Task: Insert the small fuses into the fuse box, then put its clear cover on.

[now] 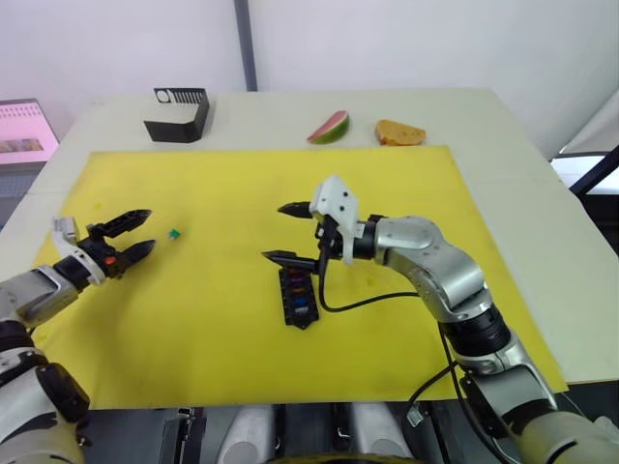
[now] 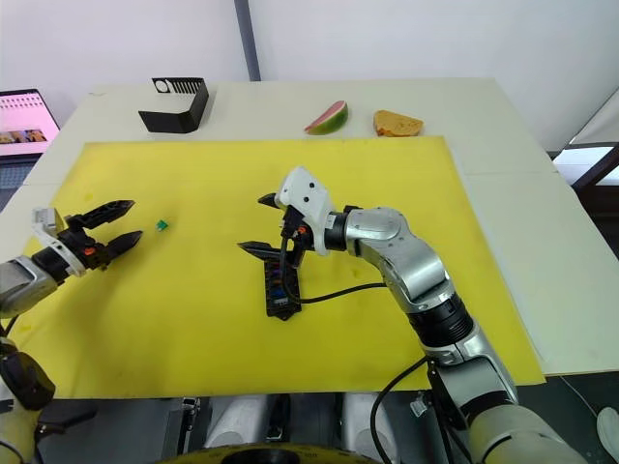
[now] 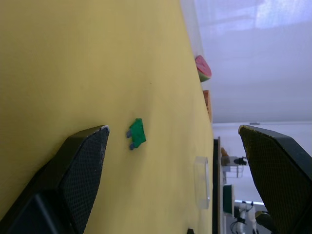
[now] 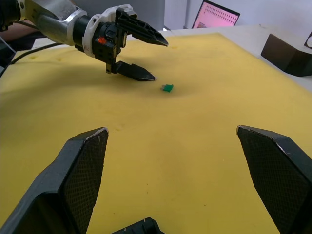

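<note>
White walls back a pale desk (image 1: 503, 174), and most of its top is covered by a yellow mat (image 1: 222, 319). At the far edge sit a larger black box (image 1: 177, 113) with a black slotted panel, a watermelon slice (image 1: 330, 127) and a piece of bread (image 1: 399, 132), all well apart from the work.

Near the middle of the mat lies the fuse box (image 1: 298, 297), with several coloured fuses already seated in its slots. The right gripper (image 1: 287, 232) hovers just above its far end, fingers spread wide and empty. Off to the left, the left gripper (image 1: 138, 232) is low over the mat, its fingers also parted with nothing between them, pointing at a lone green fuse (image 1: 174, 234) lying just beyond its tips. The left wrist view shows the clear cover (image 3: 202, 181) resting flat on the mat further on.

Judging by this, the loading step is nearly done and the green fuse is the one to pick up. The next move calls for the left fingers to advance, straddle the tiny chip and close squarely on it; a skewed pinch would likely flick it away. The cover comes after.
</note>
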Controlling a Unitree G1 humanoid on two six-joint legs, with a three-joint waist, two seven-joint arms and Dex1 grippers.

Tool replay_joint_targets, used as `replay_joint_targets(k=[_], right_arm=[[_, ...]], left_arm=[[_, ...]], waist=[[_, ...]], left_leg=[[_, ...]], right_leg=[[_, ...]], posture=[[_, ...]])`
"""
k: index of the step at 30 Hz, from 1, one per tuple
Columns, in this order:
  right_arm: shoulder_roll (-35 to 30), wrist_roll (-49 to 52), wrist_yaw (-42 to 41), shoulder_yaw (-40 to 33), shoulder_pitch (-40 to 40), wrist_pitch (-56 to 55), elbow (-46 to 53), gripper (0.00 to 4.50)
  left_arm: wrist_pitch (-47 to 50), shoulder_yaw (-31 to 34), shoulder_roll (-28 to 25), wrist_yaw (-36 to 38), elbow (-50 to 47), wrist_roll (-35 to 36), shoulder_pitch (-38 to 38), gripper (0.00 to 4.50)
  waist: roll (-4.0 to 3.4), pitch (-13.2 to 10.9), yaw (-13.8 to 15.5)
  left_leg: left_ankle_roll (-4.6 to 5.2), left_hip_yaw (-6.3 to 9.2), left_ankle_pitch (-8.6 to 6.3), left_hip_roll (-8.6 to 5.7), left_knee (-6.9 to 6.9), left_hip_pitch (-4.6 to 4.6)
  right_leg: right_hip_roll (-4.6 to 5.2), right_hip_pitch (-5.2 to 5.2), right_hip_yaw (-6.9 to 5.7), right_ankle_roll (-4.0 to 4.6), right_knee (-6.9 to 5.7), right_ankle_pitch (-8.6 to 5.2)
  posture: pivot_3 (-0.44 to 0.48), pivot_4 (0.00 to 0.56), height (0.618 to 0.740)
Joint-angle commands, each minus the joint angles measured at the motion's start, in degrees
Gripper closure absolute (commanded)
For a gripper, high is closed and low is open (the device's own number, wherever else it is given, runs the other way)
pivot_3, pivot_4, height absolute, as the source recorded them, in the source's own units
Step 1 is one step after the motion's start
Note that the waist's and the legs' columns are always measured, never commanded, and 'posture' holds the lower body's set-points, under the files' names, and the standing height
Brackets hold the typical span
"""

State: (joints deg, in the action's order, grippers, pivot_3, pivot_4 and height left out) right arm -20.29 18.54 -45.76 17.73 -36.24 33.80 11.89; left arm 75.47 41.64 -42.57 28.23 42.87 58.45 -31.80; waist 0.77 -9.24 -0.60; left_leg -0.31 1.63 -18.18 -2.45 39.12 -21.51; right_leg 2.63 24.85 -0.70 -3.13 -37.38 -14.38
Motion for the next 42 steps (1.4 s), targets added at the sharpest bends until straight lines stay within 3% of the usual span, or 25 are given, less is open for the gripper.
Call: replay_joint_targets(k=[1,20,42], right_arm=[[-0.41,-0.71,-0.57,-0.18,-0.56,-1.27,1.52,0.04],[-0.06,-1.27,-0.55,-0.58,-0.85,-0.49,2.08,0.04],[-1.68,-1.84,-0.97,-0.77,-0.50,-0.51,2.39,0.04]], left_arm=[[0.66,-0.31,1.17,-0.32,-0.64,-0.76,-0.79,0.00],[1.76,-4.69,1.40,7.47,1.91,-6.61,-1.19,0.00],[0.84,-4.59,5.87,5.43,3.93,-11.08,-6.52,0.00]], waist=[[0.00,0.00,0.06],[-0.01,0.00,0.13],[-0.04,0.03,1.50]], left_leg=[[0.00,0.00,0.00,0.00,0.01,0.00],[0.02,0.00,-0.01,-0.01,0.00,0.01],[0.05,0.04,-0.03,-0.11,0.02,0.02]], right_leg=[[0.01,-0.01,0.00,0.00,0.00,0.00],[0.02,-0.02,0.00,0.00,0.01,0.00],[0.09,-0.11,0.01,0.00,0.07,0.00]], posture=[[0.000,0.150,0.740],[0.000,0.150,0.740],[0.000,0.150,0.740]])
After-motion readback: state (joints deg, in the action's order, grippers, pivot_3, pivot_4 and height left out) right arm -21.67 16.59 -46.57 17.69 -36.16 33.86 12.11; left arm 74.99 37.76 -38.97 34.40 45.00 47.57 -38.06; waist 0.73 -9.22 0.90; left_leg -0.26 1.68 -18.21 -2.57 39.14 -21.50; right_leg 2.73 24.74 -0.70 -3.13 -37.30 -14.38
